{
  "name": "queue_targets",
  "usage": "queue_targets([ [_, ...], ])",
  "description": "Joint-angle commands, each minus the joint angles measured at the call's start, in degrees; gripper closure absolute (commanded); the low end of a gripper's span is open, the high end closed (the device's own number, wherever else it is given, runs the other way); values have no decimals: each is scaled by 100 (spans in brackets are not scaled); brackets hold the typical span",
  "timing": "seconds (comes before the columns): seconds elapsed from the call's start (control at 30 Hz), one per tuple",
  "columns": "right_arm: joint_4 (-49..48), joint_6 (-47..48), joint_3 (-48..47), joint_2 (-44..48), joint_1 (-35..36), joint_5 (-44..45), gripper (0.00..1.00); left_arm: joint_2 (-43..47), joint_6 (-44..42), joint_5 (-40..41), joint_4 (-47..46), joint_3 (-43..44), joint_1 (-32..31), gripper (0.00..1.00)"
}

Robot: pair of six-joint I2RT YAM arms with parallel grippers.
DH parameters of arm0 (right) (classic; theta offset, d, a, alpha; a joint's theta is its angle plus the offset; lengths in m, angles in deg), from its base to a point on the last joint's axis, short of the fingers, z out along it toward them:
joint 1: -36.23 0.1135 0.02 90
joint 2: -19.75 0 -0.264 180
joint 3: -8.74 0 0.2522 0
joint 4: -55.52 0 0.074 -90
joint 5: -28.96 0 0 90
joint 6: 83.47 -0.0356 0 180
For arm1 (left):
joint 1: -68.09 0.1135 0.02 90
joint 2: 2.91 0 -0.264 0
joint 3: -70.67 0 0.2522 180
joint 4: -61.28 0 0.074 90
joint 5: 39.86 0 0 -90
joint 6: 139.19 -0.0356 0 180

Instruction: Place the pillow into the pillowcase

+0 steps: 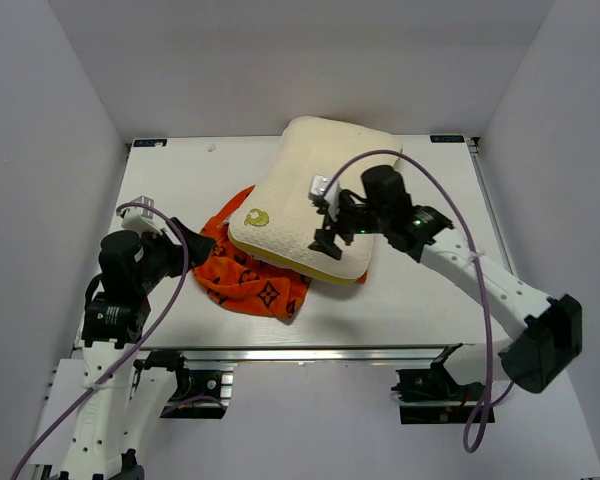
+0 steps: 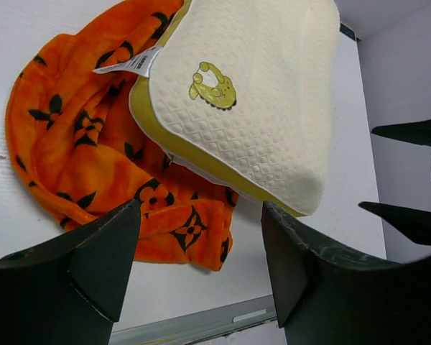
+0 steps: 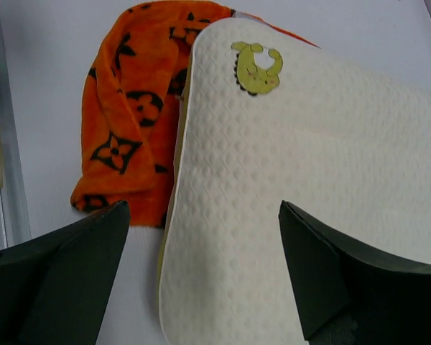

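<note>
Pillow (image 1: 315, 200) lying atop pillowcase (image 1: 250, 280), apparently not inserted yet. Right gripper (image 3: 205, 208) hovering agape above; left gripper (image 2: 201, 212) hovering agape at 8 o'clock.

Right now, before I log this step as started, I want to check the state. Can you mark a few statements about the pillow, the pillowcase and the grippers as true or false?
1. The pillow lies partly on top of the orange pillowcase. True.
2. The pillow is already inside the pillowcase. False: it rests on top of it, fully uncovered.
3. The right gripper is open above the pillow's near edge. True.
4. The left gripper is shut on the pillowcase. False: it is open and holds nothing, with the pillowcase lying beyond its fingers.
5. The pillow carries a small yellow-green emblem on its top face. True.
</note>
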Motion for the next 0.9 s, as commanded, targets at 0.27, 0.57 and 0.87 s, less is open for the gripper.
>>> queue_targets([
  [0.27, -1522, -1539, -1347, -1743, 1208, 2047, 11, 283, 149, 342, 834, 216, 32, 22],
  [0.57, -1346, -1074, -1760, -2885, 1331, 2232, 11, 301, 158, 404, 975, 216, 32, 22],
  [0.87, -1477, -503, -1593, -3571, 1322, 3029, 14, 240, 246, 308, 905, 111, 32, 22],
])
